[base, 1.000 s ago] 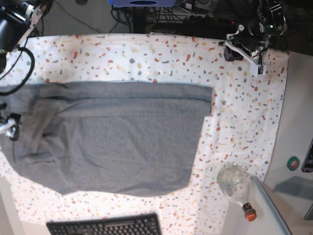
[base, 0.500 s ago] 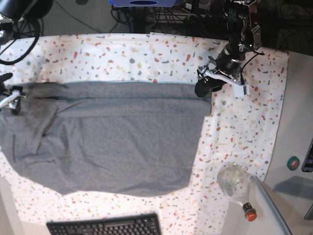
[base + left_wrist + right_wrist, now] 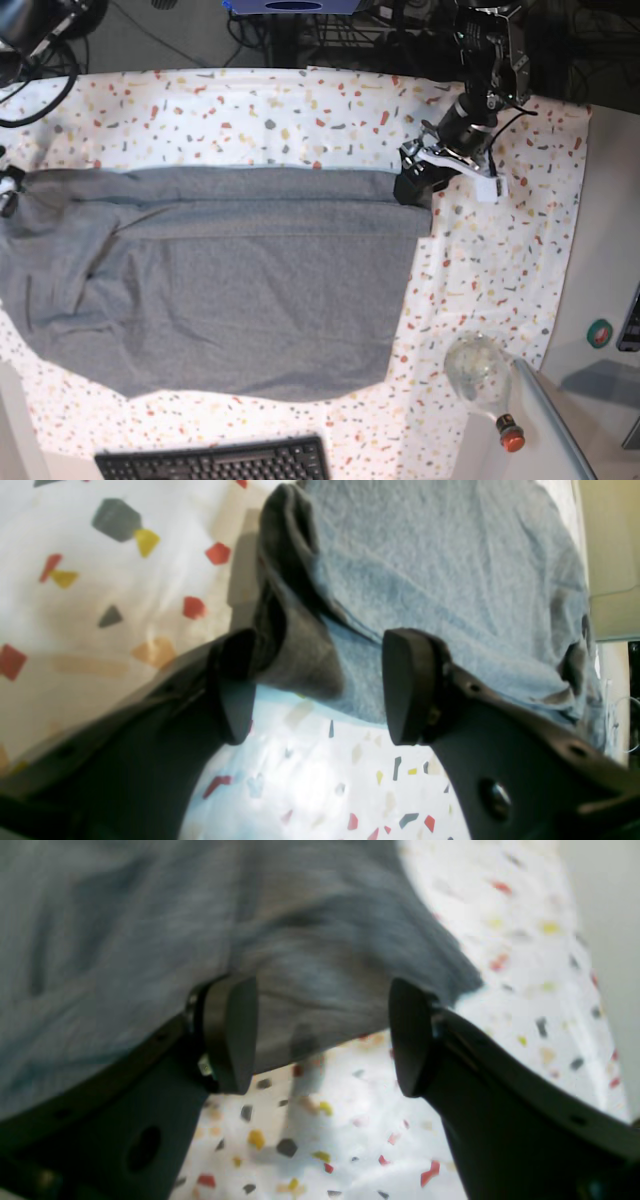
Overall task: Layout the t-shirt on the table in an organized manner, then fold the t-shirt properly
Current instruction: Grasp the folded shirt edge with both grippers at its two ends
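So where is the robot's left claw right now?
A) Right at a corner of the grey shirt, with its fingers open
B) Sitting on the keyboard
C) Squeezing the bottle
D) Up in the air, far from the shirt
A. The left gripper is open, with a bunched corner of the t-shirt between its two pads; the base view shows it at the shirt's far corner.

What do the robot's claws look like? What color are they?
Both are black. The left claw and right claw each have two smooth, rounded pads like paddles. In the base view, the left arm is black with a white part and black cables.
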### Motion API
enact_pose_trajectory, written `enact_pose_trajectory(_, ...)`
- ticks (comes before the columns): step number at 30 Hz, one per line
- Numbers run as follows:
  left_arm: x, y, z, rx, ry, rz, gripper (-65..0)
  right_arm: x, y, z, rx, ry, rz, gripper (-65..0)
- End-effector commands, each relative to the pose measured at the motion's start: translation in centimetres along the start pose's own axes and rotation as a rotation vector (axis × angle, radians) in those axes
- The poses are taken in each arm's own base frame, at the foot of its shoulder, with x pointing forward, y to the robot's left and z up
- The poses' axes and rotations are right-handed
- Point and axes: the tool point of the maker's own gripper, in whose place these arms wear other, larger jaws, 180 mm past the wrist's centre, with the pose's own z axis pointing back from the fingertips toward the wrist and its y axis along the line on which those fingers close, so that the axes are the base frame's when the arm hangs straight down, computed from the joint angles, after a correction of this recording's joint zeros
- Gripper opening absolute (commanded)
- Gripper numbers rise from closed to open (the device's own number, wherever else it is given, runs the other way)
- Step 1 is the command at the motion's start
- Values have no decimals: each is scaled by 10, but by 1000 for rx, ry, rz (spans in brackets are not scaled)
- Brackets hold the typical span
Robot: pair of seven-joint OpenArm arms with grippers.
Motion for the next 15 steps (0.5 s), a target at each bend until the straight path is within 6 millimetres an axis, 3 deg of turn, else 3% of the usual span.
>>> enact_pose_trajectory(1, -8, 13, 3, 50, 38, -7, -311, 15, -15, 2, -26, -53, -47, -275)
enact_pose_trajectory(3, -8, 14, 0, 51, 42, -1, -416, 4, -29, -5, -44, -36, -151, -275)
enact_pose_trajectory(6, -13, 14, -4, 50, 59, 1, -638, -14, -39, -16, -45, -4, -270, -275)
enact_pose_trajectory(15, -14, 15, -2, 52, 62, -3, -650, -27, -45, -48, -30, 47, -413, -276)
